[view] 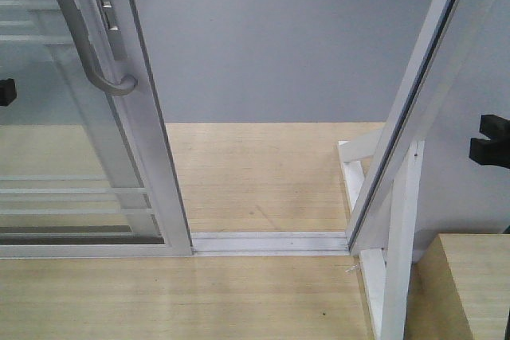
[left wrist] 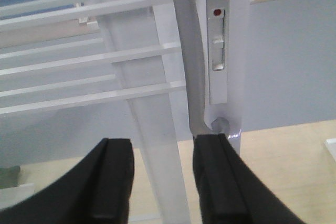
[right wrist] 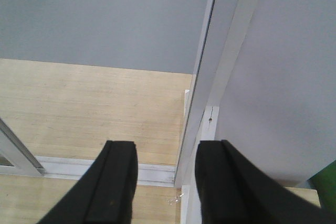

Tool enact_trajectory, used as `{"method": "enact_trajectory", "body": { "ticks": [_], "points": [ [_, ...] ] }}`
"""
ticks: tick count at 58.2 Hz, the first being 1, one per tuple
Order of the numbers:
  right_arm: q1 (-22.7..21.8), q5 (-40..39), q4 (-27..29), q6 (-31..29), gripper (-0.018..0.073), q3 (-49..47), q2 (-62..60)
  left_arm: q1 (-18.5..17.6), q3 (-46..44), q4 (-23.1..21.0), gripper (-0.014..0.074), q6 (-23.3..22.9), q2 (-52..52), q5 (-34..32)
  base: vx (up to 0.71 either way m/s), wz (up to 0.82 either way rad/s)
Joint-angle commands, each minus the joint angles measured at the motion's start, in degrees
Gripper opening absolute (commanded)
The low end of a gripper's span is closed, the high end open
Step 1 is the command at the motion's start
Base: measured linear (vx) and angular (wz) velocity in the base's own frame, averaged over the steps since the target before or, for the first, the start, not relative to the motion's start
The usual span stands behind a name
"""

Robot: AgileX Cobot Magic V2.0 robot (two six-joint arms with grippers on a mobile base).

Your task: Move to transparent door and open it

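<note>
The transparent door stands at the left, a glass panel in a white frame with thin horizontal rails. Its curved silver handle and lock plate sit on its right stile. A gap lies between that stile and the right jamb. My left gripper is open. A white upright of the door lies in line between its fingers, and the handle's lower end is just above the right finger. In the front view only a bit of the left gripper shows. My right gripper is open and empty, facing the jamb.
A white floor track runs across the wooden floor between door and jamb. A white brace leans behind the jamb. A wooden box stands at the lower right. A grey wall lies beyond the gap. My right gripper shows at the right edge.
</note>
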Motion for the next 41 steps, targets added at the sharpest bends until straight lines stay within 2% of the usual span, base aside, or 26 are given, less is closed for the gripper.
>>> {"method": "enact_trajectory", "body": {
  "ticks": [1,8,16,33,41],
  "points": [
    [-0.3,-3.7,-0.1,-0.2,0.0350,-1.7,-0.7,-0.2,0.1,-0.5,0.0400,-2.1,-5.3,-2.8,0.00,0.00],
    [-0.3,-3.7,-0.1,-0.2,0.0350,-1.7,-0.7,-0.2,0.2,-0.4,0.0400,-3.0,-9.9,4.4,0.00,0.00],
    [-0.3,-3.7,-0.1,-0.2,0.0350,-1.7,-0.7,-0.2,0.2,-0.4,0.0400,-3.8,-12.5,8.2,0.00,0.00],
    [-0.3,-3.7,-0.1,-0.2,0.0350,-1.7,-0.7,-0.8,0.8,-0.4,0.0394,-4.1,-13.3,9.2,0.00,0.00],
    [-0.3,-3.7,-0.1,-0.2,0.0350,-1.7,-0.7,-1.3,3.3,-5.6,0.0324,-3.0,-17.0,8.4,0.00,0.00]
  ]
}}
